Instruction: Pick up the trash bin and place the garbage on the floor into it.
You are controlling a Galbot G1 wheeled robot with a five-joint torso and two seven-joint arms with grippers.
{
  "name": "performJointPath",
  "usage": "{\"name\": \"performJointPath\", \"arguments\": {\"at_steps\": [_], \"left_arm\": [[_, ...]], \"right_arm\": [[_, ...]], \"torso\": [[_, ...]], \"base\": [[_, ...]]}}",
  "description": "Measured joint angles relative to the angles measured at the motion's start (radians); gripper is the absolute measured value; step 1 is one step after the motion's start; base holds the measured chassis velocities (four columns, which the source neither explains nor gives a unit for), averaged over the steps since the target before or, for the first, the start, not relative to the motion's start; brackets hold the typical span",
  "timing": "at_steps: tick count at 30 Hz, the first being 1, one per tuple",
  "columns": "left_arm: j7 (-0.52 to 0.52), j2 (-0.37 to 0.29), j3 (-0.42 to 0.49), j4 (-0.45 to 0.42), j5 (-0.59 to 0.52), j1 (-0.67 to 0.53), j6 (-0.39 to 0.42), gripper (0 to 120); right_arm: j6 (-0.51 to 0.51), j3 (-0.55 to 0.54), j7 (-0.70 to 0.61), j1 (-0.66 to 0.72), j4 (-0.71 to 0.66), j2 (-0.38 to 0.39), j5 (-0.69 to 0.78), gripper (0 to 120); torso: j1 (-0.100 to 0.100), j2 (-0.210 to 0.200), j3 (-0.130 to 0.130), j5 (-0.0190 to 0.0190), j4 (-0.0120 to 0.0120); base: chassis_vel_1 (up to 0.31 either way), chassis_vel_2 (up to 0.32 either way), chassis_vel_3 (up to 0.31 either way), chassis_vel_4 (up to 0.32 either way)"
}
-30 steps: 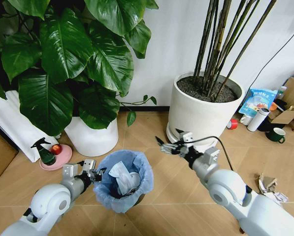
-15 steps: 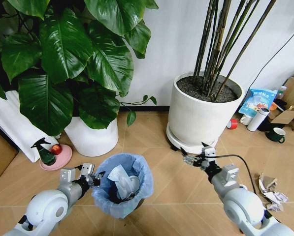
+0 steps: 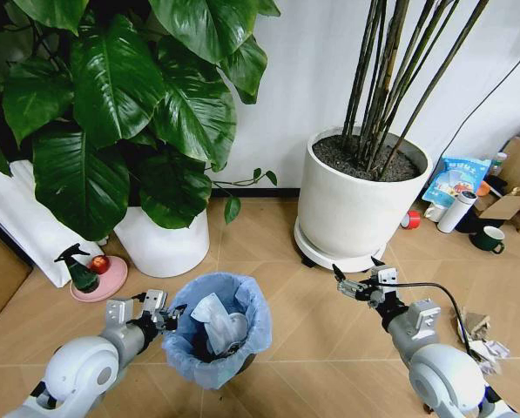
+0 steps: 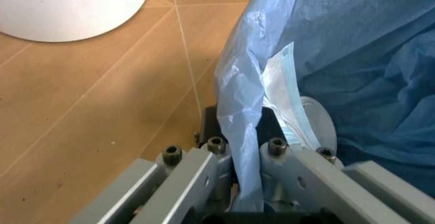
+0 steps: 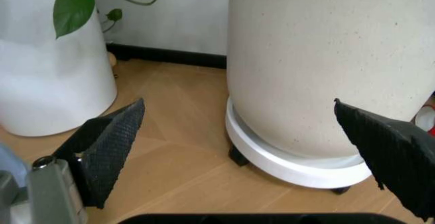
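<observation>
The trash bin [image 3: 214, 338], dark with a crinkled light-blue bag over its rim, is at the lower left of the head view. My left gripper [image 3: 168, 317] is shut on its near-left rim. In the left wrist view the left gripper [image 4: 246, 150] pinches the blue bag's edge [image 4: 238, 112] between its fingers. A light-blue and white face mask lies inside the bin. More garbage, crumpled paper scraps [image 3: 479, 338], lies on the floor at the lower right. My right gripper [image 3: 351, 284] hovers open and empty in front of the big white pot, left of those scraps. Its black pads [image 5: 112, 147] stand wide apart.
A large white pot on a wheeled base [image 3: 357, 205] stands behind the right gripper, and a second white pot [image 3: 162, 244] stands behind the bin. A green spray bottle on a pink dish [image 3: 98, 277] is at the left. A white flask [image 3: 456, 211] and dark mug [image 3: 489, 238] are at the far right.
My right arm has drawn back from beside the bin, rightward and lower, to in front of the big pot. The left gripper has kept its hold and the bin has shifted slightly.
</observation>
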State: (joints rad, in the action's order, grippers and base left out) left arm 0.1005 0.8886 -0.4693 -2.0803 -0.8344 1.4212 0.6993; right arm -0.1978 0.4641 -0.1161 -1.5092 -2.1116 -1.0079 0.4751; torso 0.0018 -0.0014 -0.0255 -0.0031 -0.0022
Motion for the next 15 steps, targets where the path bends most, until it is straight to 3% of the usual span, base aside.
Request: {"name": "performJointPath", "arguments": {"at_steps": [8, 15], "left_arm": [[-0.003, -0.004, -0.004, -0.001, 0.000, 0.002, -0.002, 0], [-0.003, -0.005, 0.000, -0.003, -0.001, -0.002, -0.002, 0]], "right_arm": [[-0.001, -0.016, 0.000, 0.009, 0.006, -0.001, 0.000, 100], [-0.002, -0.019, 0.004, 0.011, 0.008, 0.003, 0.000, 100]], "torso": [[0.000, 0.000, 0.000, -0.0001, 0.0000], [0.000, 0.000, 0.000, 0.0001, 0.0000]], "base": [[-0.007, -0.113, 0.006, 0.103], [-0.059, -0.200, 0.055, 0.174]]}}
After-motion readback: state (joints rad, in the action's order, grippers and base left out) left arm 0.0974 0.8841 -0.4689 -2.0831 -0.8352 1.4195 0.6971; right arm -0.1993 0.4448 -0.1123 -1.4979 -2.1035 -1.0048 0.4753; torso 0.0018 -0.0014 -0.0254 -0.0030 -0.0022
